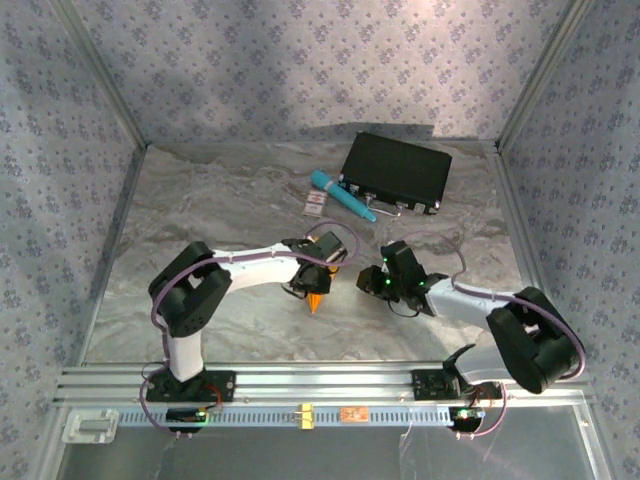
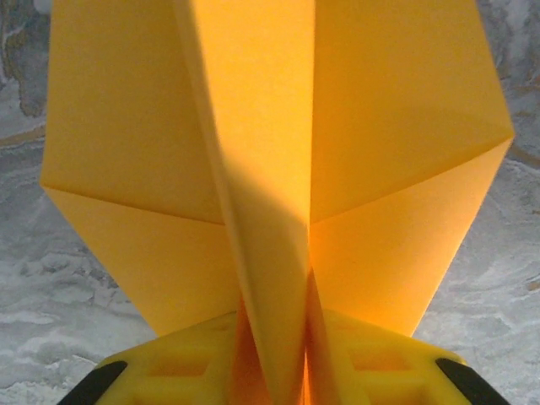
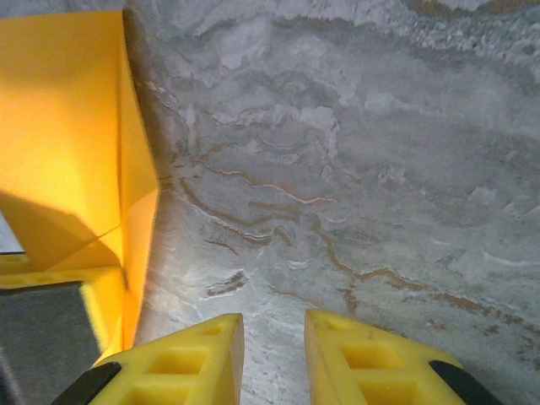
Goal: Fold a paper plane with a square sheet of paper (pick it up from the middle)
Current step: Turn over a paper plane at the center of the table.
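paper plane (image 2: pixel 388 126): matte orange, sharply creased, angular

top: dim, soft shadows | wrist views: bright, sharp | paper (image 2: pixel 396 126): shaded along crease

Top cam: high, nearside of folded paper (image 1: pixel 316 300), looks down on whole table (image 1: pixel 200 210). Left wrist: tight on paper, along its crease. Right wrist: low, just right of it. All three share it.
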Tool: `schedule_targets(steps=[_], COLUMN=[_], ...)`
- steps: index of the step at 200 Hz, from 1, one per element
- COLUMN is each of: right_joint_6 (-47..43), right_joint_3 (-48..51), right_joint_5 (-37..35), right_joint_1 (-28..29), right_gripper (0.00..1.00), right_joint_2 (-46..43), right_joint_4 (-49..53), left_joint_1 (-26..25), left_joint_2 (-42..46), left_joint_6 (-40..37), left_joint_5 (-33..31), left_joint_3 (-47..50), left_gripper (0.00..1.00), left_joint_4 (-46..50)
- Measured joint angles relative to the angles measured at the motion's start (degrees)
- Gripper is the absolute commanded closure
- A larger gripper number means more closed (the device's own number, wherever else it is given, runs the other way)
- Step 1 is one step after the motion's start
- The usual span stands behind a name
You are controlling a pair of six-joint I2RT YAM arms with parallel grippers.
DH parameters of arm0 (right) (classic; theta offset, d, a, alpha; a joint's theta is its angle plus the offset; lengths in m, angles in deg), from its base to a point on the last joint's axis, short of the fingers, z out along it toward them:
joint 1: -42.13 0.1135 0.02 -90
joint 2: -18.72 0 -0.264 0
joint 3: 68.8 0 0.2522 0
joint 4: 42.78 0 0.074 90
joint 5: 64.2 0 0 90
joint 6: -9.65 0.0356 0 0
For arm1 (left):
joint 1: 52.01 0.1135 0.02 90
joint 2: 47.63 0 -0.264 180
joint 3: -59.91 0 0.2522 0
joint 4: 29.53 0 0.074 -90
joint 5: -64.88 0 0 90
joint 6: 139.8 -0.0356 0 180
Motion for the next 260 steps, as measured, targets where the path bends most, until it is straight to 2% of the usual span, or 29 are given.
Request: schedule_targets(steps=[58,104,182,260], right_joint_6=[-0.94,-1.33,-1.53,-4.15], right_joint_3=[0.0,0.02,0.92,0.98], right_joint_5=[-3.34,-4.57,-4.74,-7.39], right_joint_1=[0.0,0.0,0.0,-0.74], right_gripper=[0.72,0.71,0.7,0.69], right_joint_2=[-6.58,-8.15,-10.32,-14.16], right_joint_4=[2.99,4.52,5.03,9.51], left_joint_1=[-1.09,-1.14,-1.07,-1.09], left_joint_2=[-2.16,-2.4,-2.43,-1.84], left_joint_6=[0.85,3.02,7.8,9.05], left_joint_5=[-2.6,-3.15,-2.73,-2.56], left_joint_3=[-3.04,-3.45,-3.65,-4.02], left_gripper=[0.65,0.59,0.58,0.57], left_joint_4=[3.56,4.72,5.42,7.39])
